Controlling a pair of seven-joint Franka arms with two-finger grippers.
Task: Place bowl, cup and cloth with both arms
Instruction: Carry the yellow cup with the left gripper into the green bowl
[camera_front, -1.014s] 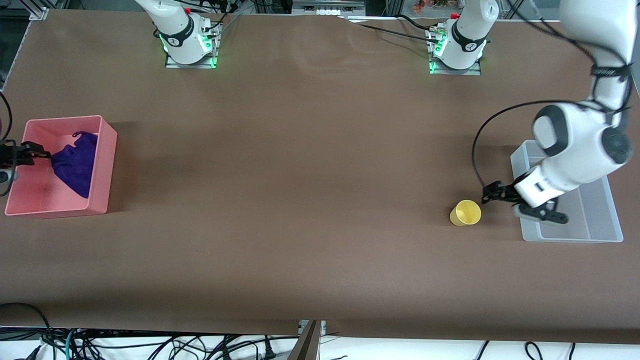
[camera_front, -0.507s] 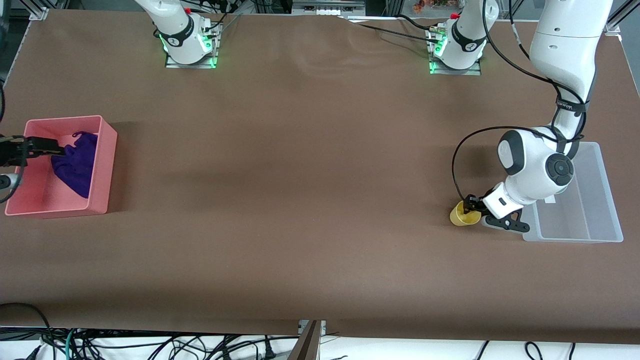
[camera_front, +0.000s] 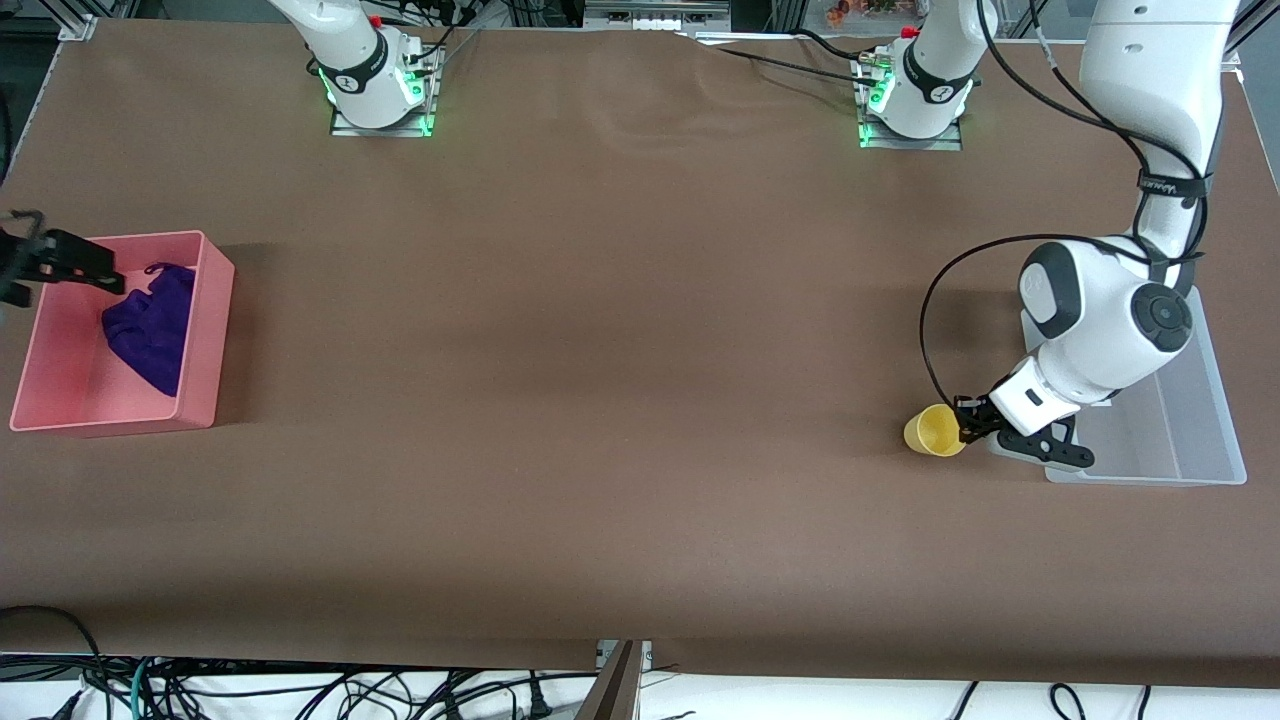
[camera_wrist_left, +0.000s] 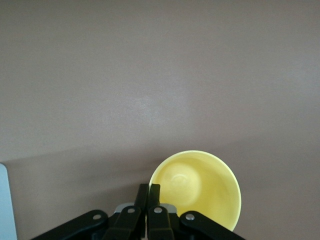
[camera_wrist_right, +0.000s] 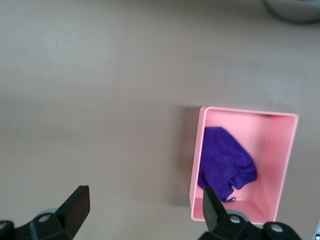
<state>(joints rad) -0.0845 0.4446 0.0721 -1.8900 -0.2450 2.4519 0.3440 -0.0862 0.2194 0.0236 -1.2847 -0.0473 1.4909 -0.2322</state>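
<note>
One cup, one cloth

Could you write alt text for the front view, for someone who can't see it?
The left gripper pinches the rim of a yellow cup beside a clear tray. The right gripper hangs open above a pink bin holding a purple cloth.

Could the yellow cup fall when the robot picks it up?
It might. The left end effector pinches only a thin bit of the cup's rim, so the cup could tilt or slip out. The clear bin sits right beside it, so the cup could also bump the bin's wall on the way in. The right end effector is open above the pink bin, where the cloth lies, so no worry there.
</note>
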